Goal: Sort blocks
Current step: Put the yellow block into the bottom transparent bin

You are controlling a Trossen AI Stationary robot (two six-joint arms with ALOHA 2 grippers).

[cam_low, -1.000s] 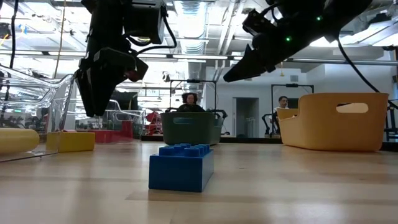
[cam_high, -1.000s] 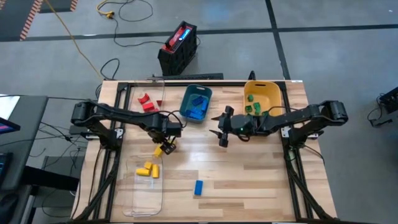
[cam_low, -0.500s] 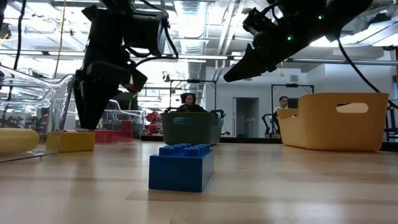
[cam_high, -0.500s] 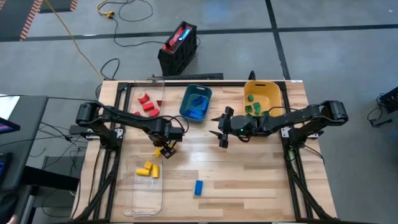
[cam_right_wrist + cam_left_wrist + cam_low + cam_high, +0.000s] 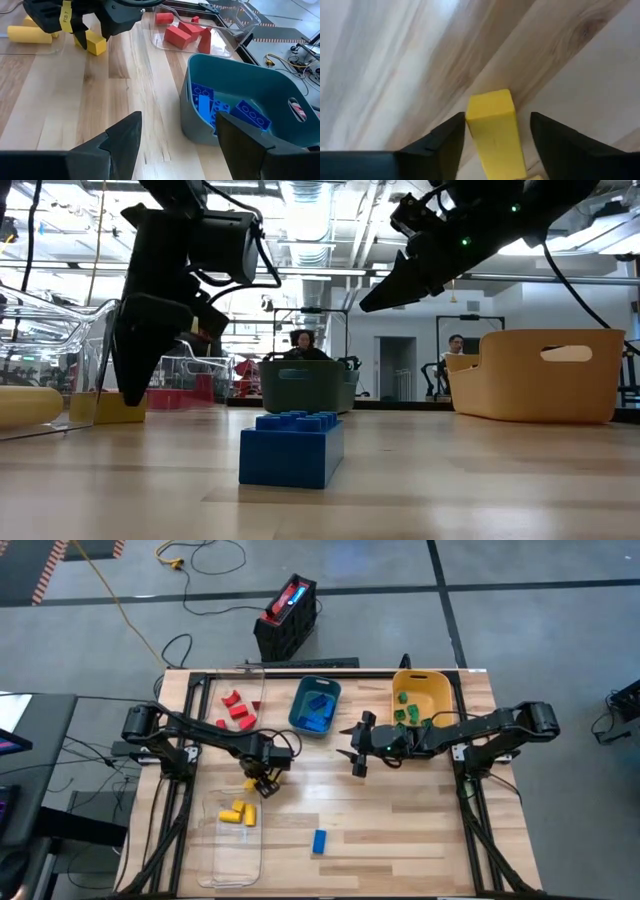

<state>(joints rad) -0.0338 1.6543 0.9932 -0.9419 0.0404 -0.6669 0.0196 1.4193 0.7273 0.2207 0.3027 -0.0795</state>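
Observation:
A yellow block [image 5: 495, 130] lies flat on the wood left of the table's middle [image 5: 266, 786]. My left gripper [image 5: 497, 145] points straight down over it, open, one finger on each long side; its fingertips are down near the tabletop [image 5: 130, 385]. A blue block [image 5: 319, 841] lies alone near the front edge. My right gripper [image 5: 356, 754] hangs open in the air at mid-table, holding nothing [image 5: 177, 145]. My left gripper straddles the yellow block from above, its fingers across the block's width. One finger [image 5: 451, 142] stands right against the block's long side [image 5: 470, 120]; whether it touches I cannot tell. A gap shows between the other finger and the block, which lies flat on the table.
A teal bin [image 5: 300, 700] with blue blocks and a yellow bin [image 5: 440, 690] with green blocks stand at the back. A clear tray with red blocks [image 5: 236, 706] is at the back left. Another clear tray [image 5: 215, 860] with yellow blocks is at the front left.
My left gripper has come straight down over the yellow block, from well above it to fingertips near the tabletop. The block has shifted slightly to the left. My right arm has kept still.

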